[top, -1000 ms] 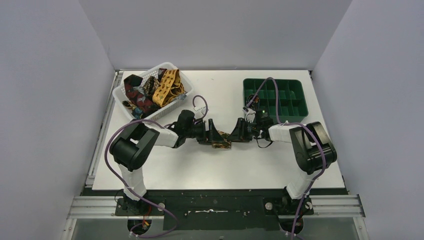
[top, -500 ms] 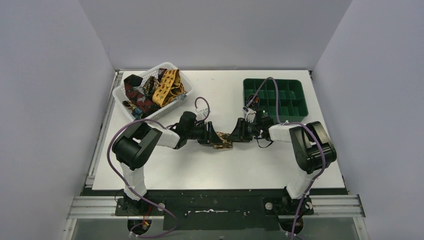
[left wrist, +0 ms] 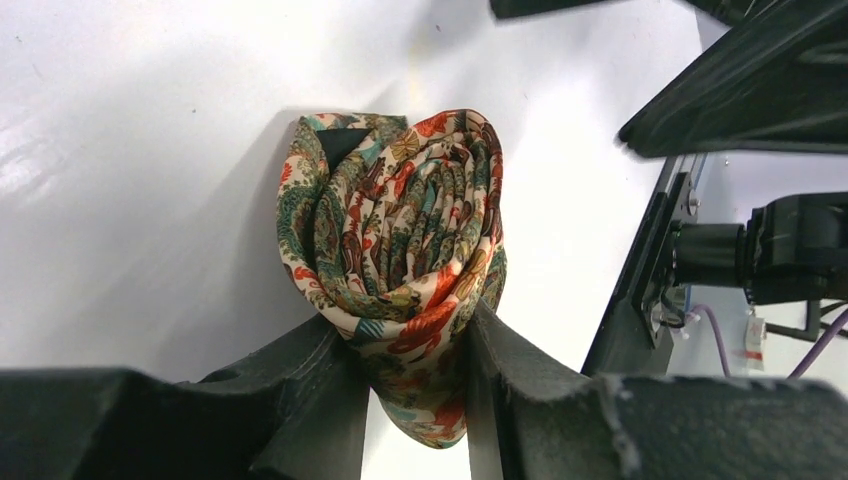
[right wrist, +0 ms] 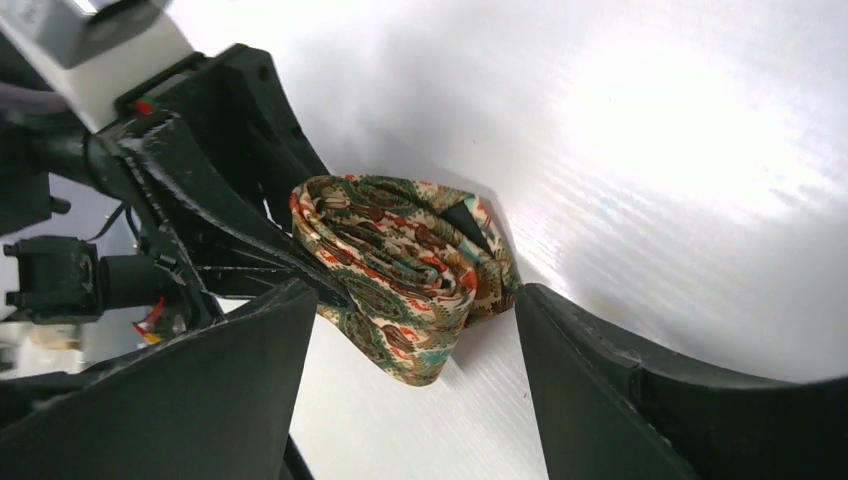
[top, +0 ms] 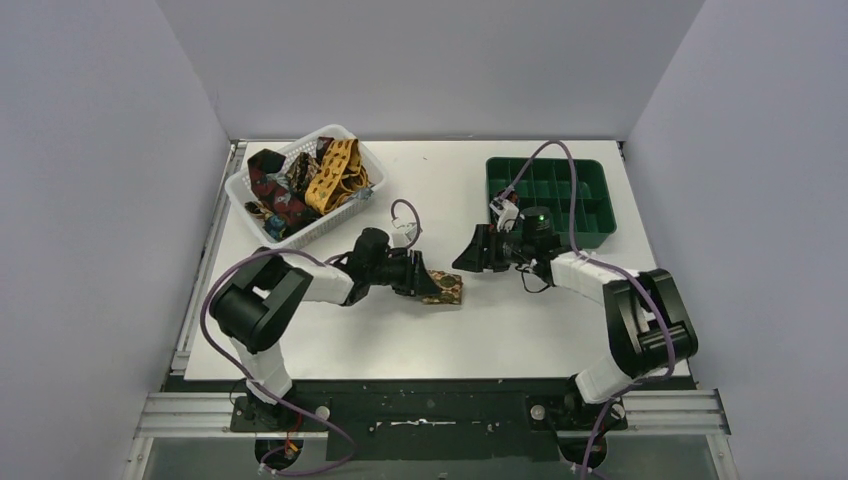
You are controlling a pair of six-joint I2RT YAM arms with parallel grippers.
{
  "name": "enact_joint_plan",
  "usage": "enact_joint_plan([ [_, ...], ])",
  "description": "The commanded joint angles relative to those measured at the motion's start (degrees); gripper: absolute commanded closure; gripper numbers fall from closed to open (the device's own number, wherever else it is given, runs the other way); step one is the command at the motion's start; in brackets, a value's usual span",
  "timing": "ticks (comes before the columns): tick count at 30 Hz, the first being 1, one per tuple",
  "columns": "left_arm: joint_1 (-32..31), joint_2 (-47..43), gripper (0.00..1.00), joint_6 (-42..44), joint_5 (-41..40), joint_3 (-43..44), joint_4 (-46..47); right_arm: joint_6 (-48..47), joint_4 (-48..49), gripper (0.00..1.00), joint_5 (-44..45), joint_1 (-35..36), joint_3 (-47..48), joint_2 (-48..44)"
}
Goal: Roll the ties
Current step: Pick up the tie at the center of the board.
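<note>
Left tool (top: 428, 284): two fingers pinching one rolled tie (top: 449, 289), a multicolour coil lying near the middle of the worktop (top: 400, 340). Right tool (top: 468, 258): spread wide, at 1 o'clock from the rolled tie, not touching it. At 10 o'clock, one white basket (top: 335, 225) heaped with loose ties (top: 300, 180): at least three, exact count unclear. At 2 o'clock, one green tray (top: 600, 205) of compartments.

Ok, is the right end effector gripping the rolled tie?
No, the right end effector is open and apart from the rolled tie; the left end effector clamps it.
</note>
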Motion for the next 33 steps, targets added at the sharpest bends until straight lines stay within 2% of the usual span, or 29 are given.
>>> enact_joint_plan([
  [1, -0.7, -7.5, 1.0, 9.0, 1.4, -1.7, -1.7, -9.1, 14.9, 0.24, -2.4, 0.9, -4.6, -7.5],
  [3, -1.0, -10.3, 1.0, 14.6, 1.8, -2.7, -5.6, -16.5, 17.2, 0.22, -4.3, 2.1, -5.7, -9.2],
  [6, -2.2, -14.6, 1.0, 21.5, 0.1, -4.8, -9.9, -27.6, 14.1, 0.2, -9.1, 2.8, -4.2, -8.5],
  [7, -2.5, -15.8, 1.0, 23.2, -1.3, -5.7, -10.6, -31.9, 11.2, 0.2, -11.9, 2.9, -2.3, -7.6],
  [10, -2.8, -19.1, 1.0, 26.5, -3.4, -8.5, -11.8, -50.5, -7.2, 0.2, -18.5, 3.8, 4.7, -4.1],
  [16, -5.0, -22.7, 1.0, 33.4, -9.0, -10.8, -17.0, -73.0, -24.2, 0.2, -24.9, 6.8, 9.4, -0.5],
  [20, -8.1, -25.1, 1.0, 34.8, -11.9, -10.4, -17.9, -75.9, -25.0, 0.19, -24.0, 10.5, 10.0, -0.7],
  [26, -10.5, -29.6, 1.0, 37.4, -16.8, -10.3, -19.9, -70.2, -15.7, 0.1, -22.1, 12.6, 6.8, -3.1],
  [33, -11.7, -31.7, 1.0, 38.6, -17.9, -10.9, -19.6, -70.6, -14.8, 0.09, -23.1, 14.9, 8.6, -1.0],
])
